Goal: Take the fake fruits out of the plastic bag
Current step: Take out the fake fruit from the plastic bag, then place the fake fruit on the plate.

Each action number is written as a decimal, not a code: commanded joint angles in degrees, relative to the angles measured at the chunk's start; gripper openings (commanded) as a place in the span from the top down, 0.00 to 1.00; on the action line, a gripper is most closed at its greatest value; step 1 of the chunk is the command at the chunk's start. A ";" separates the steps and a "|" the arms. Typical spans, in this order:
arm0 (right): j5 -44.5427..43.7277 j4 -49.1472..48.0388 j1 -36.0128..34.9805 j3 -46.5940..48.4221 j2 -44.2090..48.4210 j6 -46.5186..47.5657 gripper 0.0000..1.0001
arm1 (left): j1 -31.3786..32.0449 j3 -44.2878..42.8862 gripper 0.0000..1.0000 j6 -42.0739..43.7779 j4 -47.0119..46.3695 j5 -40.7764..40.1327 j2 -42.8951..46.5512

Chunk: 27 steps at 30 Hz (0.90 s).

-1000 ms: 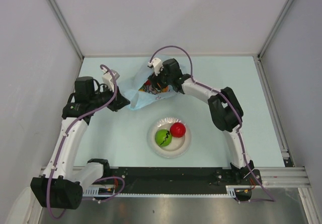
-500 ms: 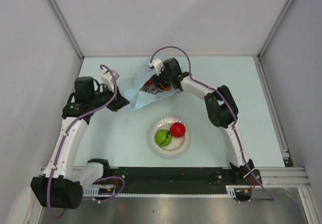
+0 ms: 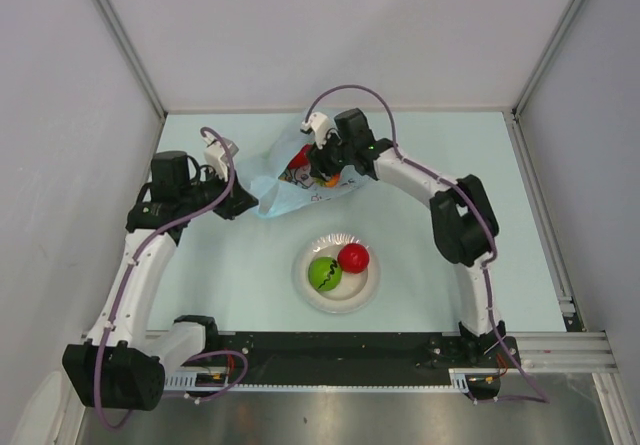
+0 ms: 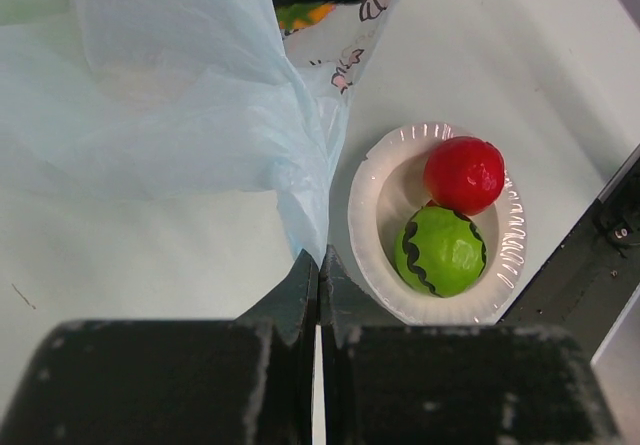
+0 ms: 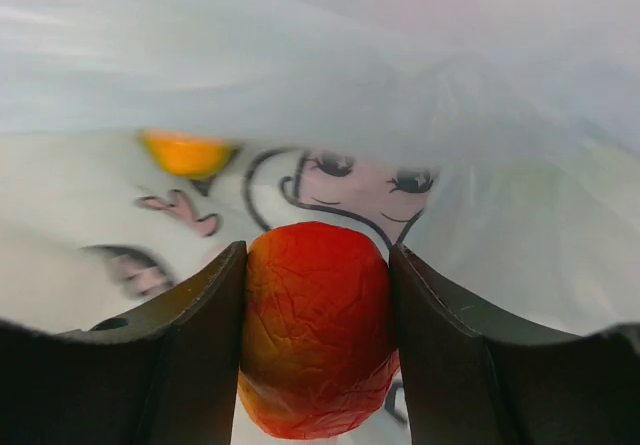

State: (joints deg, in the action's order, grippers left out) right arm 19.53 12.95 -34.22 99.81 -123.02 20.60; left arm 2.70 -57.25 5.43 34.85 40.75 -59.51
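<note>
The plastic bag (image 3: 280, 195) is seen at upper centre of the overhead view, one edge pinched by the fully closed left gripper (image 4: 318, 270). Within it, the right gripper (image 5: 315, 260) is clamped half-wide on a red-orange fruit (image 5: 315, 355), which is seated directly between the fingers; only withdrawal is judged needed.

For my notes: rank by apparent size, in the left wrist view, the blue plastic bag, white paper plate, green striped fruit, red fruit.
Blue plastic bag
White paper plate
Green striped fruit and red fruit: nearly alike
</note>
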 commanded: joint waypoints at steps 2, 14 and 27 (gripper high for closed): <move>6.13 -2.67 0.12 -5.83 16.65 -2.23 0.73 | -0.50 0.21 1.00 -0.68 -2.51 1.44 -0.52; 12.81 9.45 -2.16 -33.08 43.46 6.54 0.74 | -0.41 1.35 1.00 -1.30 -2.68 1.44 0.18; 12.55 8.86 -15.17 -57.26 64.57 24.66 0.74 | -0.33 3.29 1.00 -2.79 -2.33 2.32 -1.31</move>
State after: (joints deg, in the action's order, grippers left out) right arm 31.55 25.80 -47.29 45.41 -60.40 40.29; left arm 2.59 -54.87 3.84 33.54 41.23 -60.55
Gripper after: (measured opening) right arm 0.570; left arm 0.005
